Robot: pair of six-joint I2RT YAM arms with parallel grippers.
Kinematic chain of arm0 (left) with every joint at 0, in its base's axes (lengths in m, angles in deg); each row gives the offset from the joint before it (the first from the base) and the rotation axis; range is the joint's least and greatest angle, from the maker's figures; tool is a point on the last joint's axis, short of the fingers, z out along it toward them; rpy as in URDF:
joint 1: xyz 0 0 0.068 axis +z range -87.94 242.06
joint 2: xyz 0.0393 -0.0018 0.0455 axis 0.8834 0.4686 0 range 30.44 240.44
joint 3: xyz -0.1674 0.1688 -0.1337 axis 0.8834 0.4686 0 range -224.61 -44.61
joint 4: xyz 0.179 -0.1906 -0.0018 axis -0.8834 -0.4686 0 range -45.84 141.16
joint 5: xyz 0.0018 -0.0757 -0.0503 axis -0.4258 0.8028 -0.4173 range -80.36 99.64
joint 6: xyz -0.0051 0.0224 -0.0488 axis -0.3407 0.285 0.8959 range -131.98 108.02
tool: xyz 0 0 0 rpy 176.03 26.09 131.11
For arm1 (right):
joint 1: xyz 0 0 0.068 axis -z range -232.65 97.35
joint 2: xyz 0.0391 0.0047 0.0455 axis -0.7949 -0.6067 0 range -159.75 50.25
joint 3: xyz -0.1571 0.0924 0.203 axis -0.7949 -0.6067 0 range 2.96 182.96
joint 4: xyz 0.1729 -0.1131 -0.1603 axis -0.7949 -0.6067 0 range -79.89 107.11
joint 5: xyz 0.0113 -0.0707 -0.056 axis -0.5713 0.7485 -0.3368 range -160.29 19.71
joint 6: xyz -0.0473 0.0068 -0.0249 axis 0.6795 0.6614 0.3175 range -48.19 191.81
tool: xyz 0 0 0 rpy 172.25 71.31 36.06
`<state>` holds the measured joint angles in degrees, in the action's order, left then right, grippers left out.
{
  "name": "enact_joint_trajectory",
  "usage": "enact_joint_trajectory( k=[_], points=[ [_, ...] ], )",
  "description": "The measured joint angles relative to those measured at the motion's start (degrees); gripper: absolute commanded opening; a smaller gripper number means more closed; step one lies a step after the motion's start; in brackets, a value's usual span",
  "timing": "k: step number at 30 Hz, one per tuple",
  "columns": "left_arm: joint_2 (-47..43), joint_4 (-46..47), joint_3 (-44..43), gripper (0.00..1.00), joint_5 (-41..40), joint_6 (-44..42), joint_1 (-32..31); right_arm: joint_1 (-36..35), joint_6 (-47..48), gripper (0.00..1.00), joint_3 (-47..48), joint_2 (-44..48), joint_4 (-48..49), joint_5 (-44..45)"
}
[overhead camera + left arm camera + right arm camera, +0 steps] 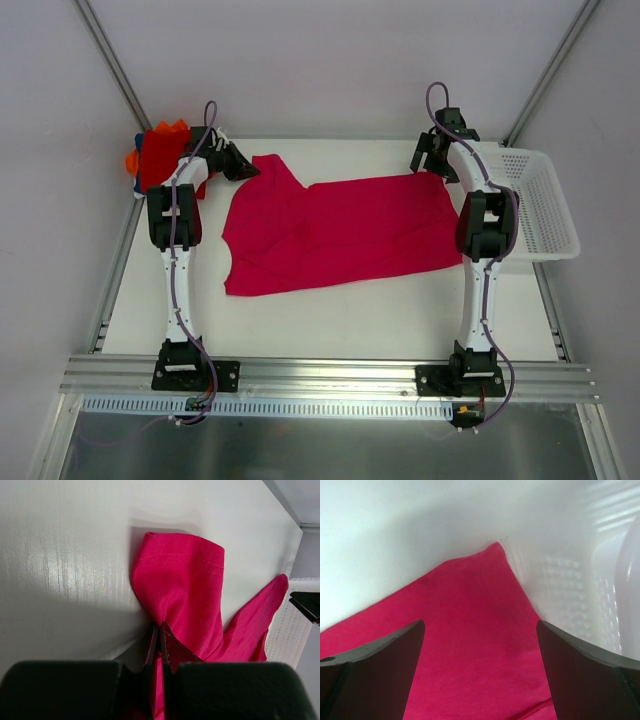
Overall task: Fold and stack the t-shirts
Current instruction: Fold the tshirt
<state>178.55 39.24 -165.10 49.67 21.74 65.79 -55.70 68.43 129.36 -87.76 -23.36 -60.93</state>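
The left jaws are pinched tight on a sleeve of the crimson-pink t-shirt (335,232), which lies spread on the white counter (330,320) between the arms. The right jaws gape wide above its far right corner, beside the white basket (548,215). Red and orange shirts (158,150) sit piled at far left.

In the top view the left arm (178,215) covers part of the folded stack (160,155) at 10 o'clock, so its shirts cannot be counted. The right arm (485,225) hides the left wall of the basket (545,205). From the left wrist, the body of the left claw (160,632) hides the crimson t-shirt (180,590) toward 6 o'clock. From the right wrist, that shirt runs off the bottom edge, and the basket at 2 o'clock is blurred.
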Motion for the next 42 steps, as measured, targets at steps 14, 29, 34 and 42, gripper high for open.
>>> enact_joint_trajectory(
  k=[14,29,34,42],
  points=[
    [-1.6,1.2,2.8,0.00,-0.2,0.0,0.0,0.0,3.1,0.99,1.7,-0.9,-2.3,1.7],
    [-1.8,1.3,3.2,0.00,-0.2,-0.1,0.0,2.3,5.6,0.62,3.4,-3.8,-2.2,-7.5],
    [-1.8,1.3,3.2,0.00,-0.2,-0.1,0.0,3.3,5.7,0.17,3.1,-4.1,-2.2,-7.6],
    [-1.8,1.4,3.2,0.00,-0.3,-0.1,0.0,5.0,5.4,0.00,2.5,-4.5,-2.3,-8.8]
  ],
)
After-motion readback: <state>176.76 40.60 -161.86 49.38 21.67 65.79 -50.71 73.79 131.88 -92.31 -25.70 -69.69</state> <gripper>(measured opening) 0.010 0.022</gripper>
